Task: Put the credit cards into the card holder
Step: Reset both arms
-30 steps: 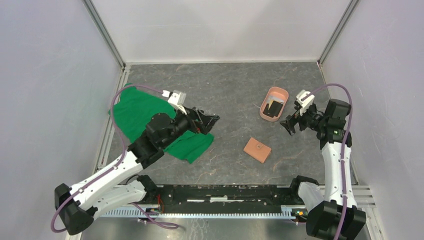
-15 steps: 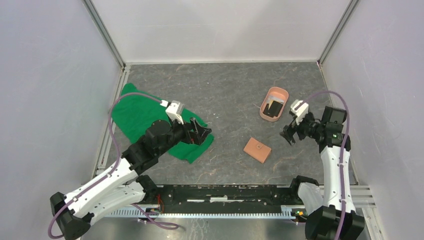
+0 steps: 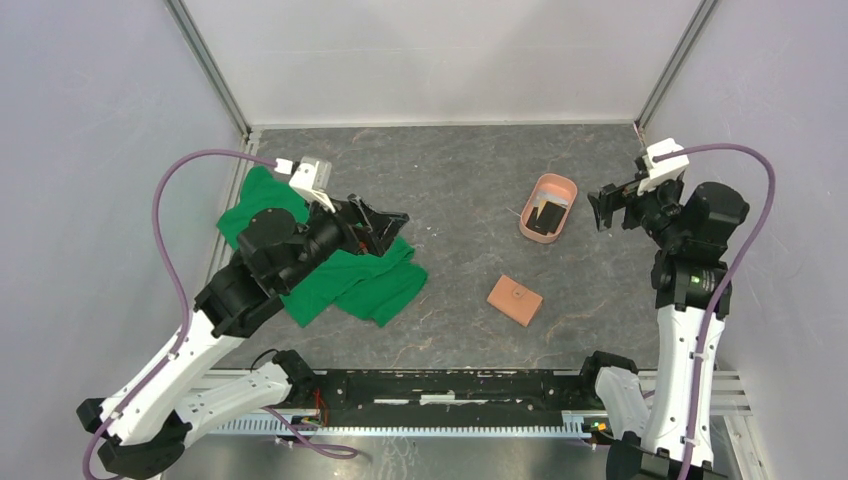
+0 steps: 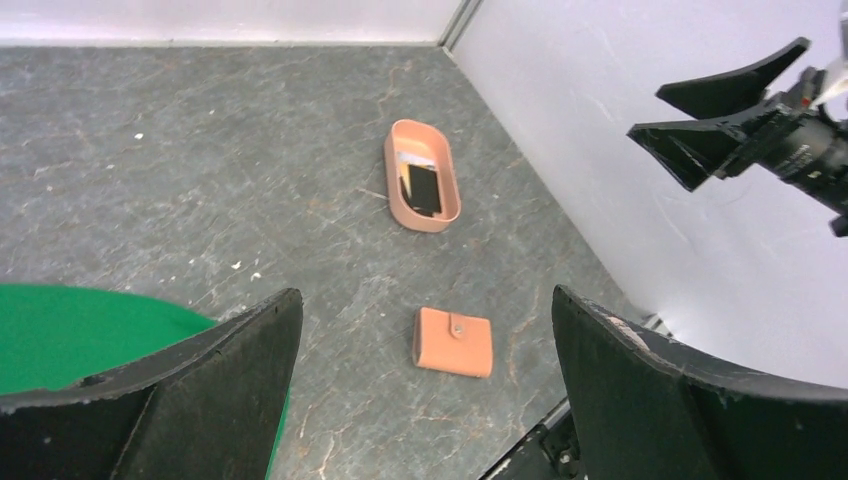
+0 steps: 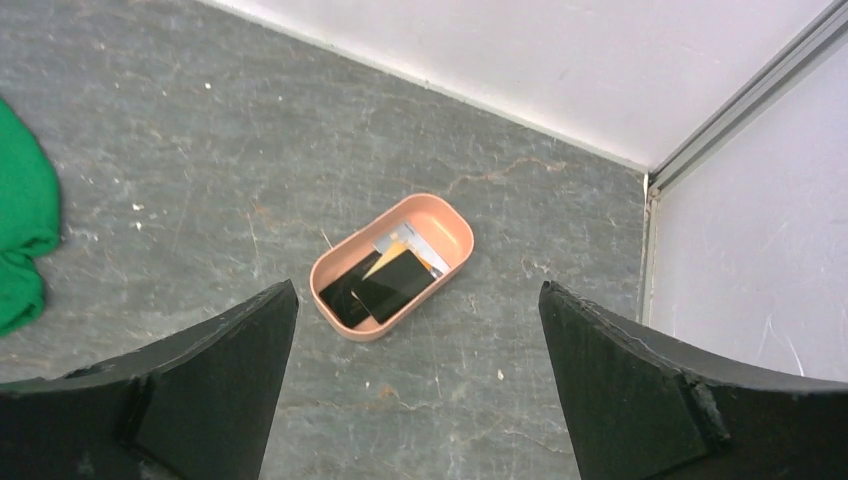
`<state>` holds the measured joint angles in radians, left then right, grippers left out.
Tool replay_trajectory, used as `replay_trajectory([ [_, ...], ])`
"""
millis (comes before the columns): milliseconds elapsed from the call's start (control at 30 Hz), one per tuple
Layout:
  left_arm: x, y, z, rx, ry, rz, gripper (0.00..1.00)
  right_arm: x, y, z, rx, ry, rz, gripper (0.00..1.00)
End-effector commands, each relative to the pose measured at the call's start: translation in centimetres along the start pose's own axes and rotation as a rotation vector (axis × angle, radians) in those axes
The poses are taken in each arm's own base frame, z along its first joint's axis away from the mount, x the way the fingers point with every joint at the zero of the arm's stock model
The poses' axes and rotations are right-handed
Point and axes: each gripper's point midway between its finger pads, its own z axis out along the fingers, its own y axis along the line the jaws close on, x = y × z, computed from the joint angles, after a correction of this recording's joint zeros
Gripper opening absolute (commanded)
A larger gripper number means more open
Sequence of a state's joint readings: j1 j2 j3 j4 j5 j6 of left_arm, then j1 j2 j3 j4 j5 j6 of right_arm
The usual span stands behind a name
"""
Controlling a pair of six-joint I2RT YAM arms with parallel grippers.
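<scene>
The tan-orange card holder (image 3: 515, 299) lies closed and snapped on the table, also in the left wrist view (image 4: 454, 341). The credit cards (image 3: 545, 217), two dark ones over pale ones, lie in a salmon-pink oval tray (image 3: 527, 222); they also show in the right wrist view (image 5: 385, 280) and the left wrist view (image 4: 423, 188). My left gripper (image 3: 385, 224) is open and empty, raised over the green cloth, left of the holder. My right gripper (image 3: 609, 203) is open and empty, raised to the right of the tray.
A crumpled green cloth (image 3: 330, 270) lies at the left under my left arm, also seen in the left wrist view (image 4: 70, 330) and the right wrist view (image 5: 20, 240). White walls with metal corner posts enclose the table. A black rail runs along the near edge.
Both arms have lifted. My right gripper rose and moved back toward the far right. My left gripper swung back up-left and the green cloth stayed in place. Holder and tray have not moved.
</scene>
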<state>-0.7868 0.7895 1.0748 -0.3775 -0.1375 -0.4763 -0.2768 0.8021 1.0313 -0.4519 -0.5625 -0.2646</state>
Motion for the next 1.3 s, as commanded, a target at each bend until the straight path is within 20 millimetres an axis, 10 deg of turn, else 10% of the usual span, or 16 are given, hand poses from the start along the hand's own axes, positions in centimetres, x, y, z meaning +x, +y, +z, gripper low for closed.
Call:
replay_trajectory([
  [0,-2.5,-2.0,-1.7,0.074,-0.01,0.044,1.0,-3.7,0.0,-0.7,0.002,-0.067,0.074,0.98],
  [1267,-3.9,-1.4,-4.8,0.065,-0.075,0.067,1.0,-7.7,1.8,-2.6,-0.079,-0.151,0.029,0.98],
])
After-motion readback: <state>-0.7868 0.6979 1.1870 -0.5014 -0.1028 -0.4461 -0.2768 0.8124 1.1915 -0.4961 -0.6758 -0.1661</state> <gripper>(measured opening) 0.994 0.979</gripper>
